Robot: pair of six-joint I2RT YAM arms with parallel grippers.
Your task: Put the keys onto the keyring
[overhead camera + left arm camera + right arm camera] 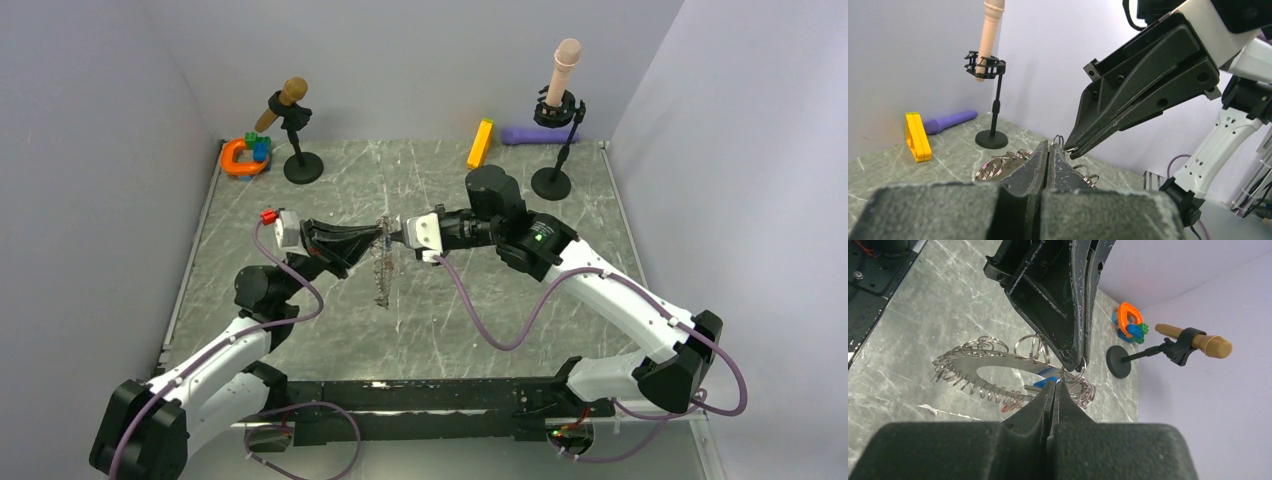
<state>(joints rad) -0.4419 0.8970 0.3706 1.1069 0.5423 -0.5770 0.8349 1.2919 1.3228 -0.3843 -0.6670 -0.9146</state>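
Left tool: your left tool (376,239) has its fingers pressed together, clamped on a small loop at the rim of the keyring (381,275).
Right tool: your right tool (393,238) is likewise together, pinching the fringe of loops on the same upper stretch of rim.
Tips: the two tools meet nose to nose, just beside each other, over the middle of the worktop (480,300).
Keyring: it hangs down from the two tips, edge-on to the overhead camera, its lower end trailing toward the near side. You cannot tell whether that end touches the worktop.
Keys: from your right wrist you see the keys (1049,373) among the loops, a blue head just beside the tips and a red one further along the rim. Whether they are threaded on cannot be told.
Far left corner: an orange C-shaped toy (238,157) with blue and green blocks in it sits just left of a gold microphone (290,95) on a black stand.
Far right: a long yellow block (481,143) lies near the back wall, a purple piece (525,135) to its right, and a pale microphone (566,62) stands upright in its holder there.
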